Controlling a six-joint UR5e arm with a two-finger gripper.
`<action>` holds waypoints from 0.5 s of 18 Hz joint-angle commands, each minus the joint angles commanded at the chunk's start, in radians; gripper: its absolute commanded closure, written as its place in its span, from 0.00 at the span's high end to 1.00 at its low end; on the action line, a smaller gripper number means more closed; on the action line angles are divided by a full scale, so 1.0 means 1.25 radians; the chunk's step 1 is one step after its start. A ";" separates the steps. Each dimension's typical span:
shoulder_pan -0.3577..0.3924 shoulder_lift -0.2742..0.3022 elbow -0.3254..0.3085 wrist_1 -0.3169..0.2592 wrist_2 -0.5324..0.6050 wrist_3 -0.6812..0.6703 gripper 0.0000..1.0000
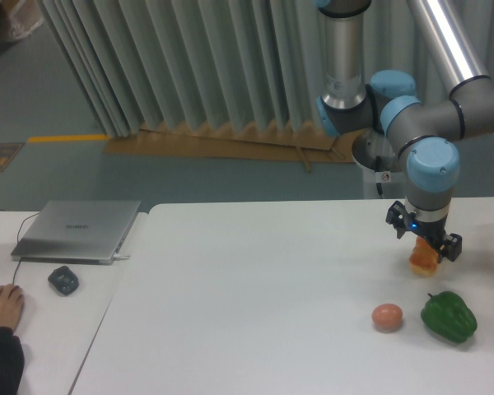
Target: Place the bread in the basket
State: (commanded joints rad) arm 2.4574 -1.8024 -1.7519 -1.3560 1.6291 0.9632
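Note:
The bread [422, 261], a small golden-orange loaf with a paler lower part, is at the right side of the white table [255, 296]. My gripper [426, 249] comes down on it from above, and its dark fingers are open above the bread's top. The bread rests on the table. No basket is in view.
A green pepper [449, 316] and a round pinkish-brown ball [387, 316] lie on the table in front of the bread. A closed laptop [78, 230], a dark mouse [63, 281] and a person's hand [2, 306] are on the left desk.

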 joint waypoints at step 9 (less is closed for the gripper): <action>0.044 -0.018 -0.008 0.012 0.036 0.079 1.00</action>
State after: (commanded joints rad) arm 2.5126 -1.8254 -1.7625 -1.3407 1.6736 1.0615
